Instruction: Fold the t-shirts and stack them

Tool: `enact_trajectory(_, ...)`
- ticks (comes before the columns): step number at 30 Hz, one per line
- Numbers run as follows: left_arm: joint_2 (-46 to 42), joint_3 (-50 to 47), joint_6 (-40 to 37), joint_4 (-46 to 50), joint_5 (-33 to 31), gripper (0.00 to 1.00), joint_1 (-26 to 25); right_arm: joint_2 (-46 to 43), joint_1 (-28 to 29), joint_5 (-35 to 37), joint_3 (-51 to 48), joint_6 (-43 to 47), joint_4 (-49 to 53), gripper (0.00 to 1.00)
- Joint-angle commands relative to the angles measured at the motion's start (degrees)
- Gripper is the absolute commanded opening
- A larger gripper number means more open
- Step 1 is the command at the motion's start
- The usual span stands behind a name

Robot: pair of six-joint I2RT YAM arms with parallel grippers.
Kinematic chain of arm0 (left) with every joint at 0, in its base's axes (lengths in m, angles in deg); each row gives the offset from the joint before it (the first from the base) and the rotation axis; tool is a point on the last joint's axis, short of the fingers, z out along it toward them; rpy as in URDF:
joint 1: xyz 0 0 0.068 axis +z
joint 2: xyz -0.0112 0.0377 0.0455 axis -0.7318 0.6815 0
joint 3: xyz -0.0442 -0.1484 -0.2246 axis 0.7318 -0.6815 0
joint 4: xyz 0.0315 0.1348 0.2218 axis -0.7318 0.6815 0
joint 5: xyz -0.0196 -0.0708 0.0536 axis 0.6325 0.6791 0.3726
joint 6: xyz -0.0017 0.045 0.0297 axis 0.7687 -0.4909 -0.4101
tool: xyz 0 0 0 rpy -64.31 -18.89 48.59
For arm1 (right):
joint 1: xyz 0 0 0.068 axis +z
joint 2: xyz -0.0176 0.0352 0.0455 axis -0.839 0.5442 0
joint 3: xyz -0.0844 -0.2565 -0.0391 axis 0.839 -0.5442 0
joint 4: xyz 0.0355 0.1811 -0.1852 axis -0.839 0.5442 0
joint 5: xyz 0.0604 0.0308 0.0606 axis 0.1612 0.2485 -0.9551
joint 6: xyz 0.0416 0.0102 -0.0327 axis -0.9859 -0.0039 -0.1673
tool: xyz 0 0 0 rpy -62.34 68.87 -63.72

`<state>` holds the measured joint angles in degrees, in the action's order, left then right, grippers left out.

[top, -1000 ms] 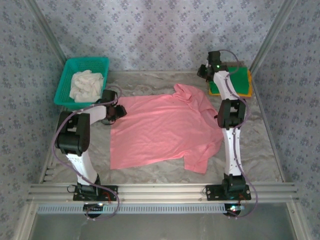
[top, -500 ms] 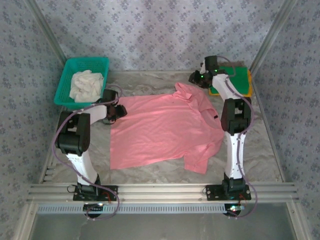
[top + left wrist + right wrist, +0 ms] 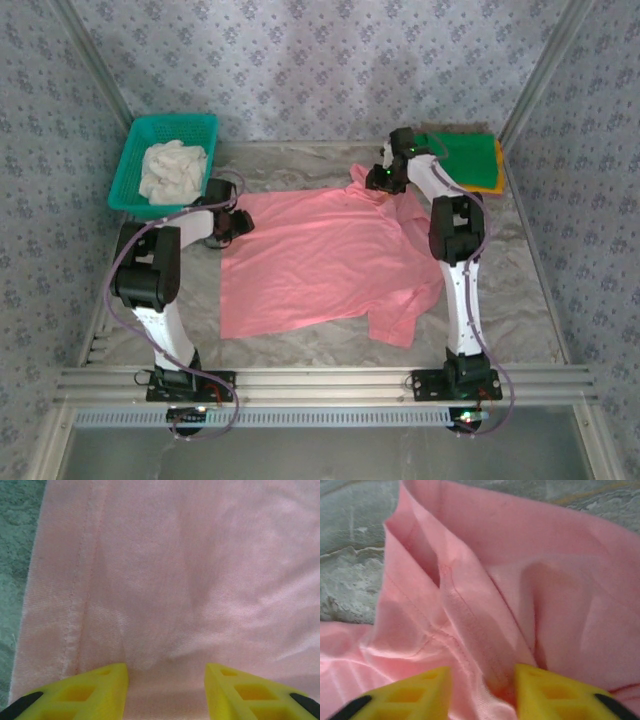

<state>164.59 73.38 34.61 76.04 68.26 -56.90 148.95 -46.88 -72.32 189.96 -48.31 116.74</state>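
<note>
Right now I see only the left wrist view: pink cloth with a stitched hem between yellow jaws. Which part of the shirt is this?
Observer: The far hem corner of the salmon-pink t-shirt, which lies spread flat on the table.
Operator: Where is the right arm?
Observer: The right jaws stand around a raised fold of the far sleeve; whether they pinch it I cannot tell.
Operator: Is any shirt already stacked?
Observer: A green t-shirt lies on an orange-yellow t-shirt at the far right corner.
</note>
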Motion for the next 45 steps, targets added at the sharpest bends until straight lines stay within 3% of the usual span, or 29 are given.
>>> enact_trajectory(1,1.2,-0.3,-1.1,3.7,0.2,0.46,-0.4,1.7,-0.4,0.0,2.7,0.9,1.8,0.22)
enact_trajectory(3,1.2,-0.4,-1.1,3.6,0.2,0.46,-0.4,1.5,-0.4,-0.4,3.4,-0.1,1.9,0.07)
enact_trajectory(5,1.1,-0.5,-1.2,3.7,0.1,0.46,-0.4,0.4,-0.4,-1.5,3.3,-1.1,1.1,0.0)
enact_trajectory(17,0.2,1.8,-2.5,5.2,-1.4,0.46,1.5,-7.4,-3.3,-11.4,0.3,-14.8,-15.4,0.0)
enact_trajectory(20,0.4,3.6,-3.0,5.6,-1.7,0.47,2.5,-4.1,-2.9,-15.8,5.5,-18.3,-19.3,0.0)
enact_trajectory(24,1.7,6.5,-3.5,6.2,-2.0,0.49,3.2,4.1,-2.0,-15.4,17.3,-23.6,-21.5,0.0)
enact_trajectory(25,2.1,7.4,-3.8,6.5,-2.3,0.51,3.3,6.3,-1.9,-15.1,20.0,-26.2,-23.5,0.17)
enact_trajectory(26,2.4,8.2,-3.9,6.9,-2.5,0.52,3.4,8.0,-1.9,-14.7,22.8,-27.5,-24.5,0.41)
enact_trajectory(27,2.5,9.1,-3.9,7.5,-2.6,0.53,3.3,10.0,-1.9,-14.2,26.2,-28.8,-24.8,0.46)
enact_trajectory(31,-1.1,9.4,-3.2,8.0,-2.7,0.53,3.1,10.3,-2.7,-16.6,32.0,-29.4,-23.1,0.48)
enact_trajectory(33,-4.6,8.0,-2.6,8.2,-2.9,0.54,2.6,5.4,-3.3,-17.7,28.0,-26.1,-19.4,0.48)
enact_trajectory(35,-8.3,5.5,-1.9,7.9,-4.2,0.56,1.9,-3.2,-3.4,-16.9,15.8,-21.4,-17.3,0.46)
enact_trajectory(40,-14.0,-2.1,0.2,7.0,-3.7,0.56,0.3,-28.1,-5.4,-0.5,-23.4,-15.0,-18.6,0.38)
enact_trajectory(45,-14.0,-5.0,-0.6,7.2,-2.9,0.55,-1.1,-33.3,-10.6,2.3,-37.9,-9.4,-12.4,0.38)
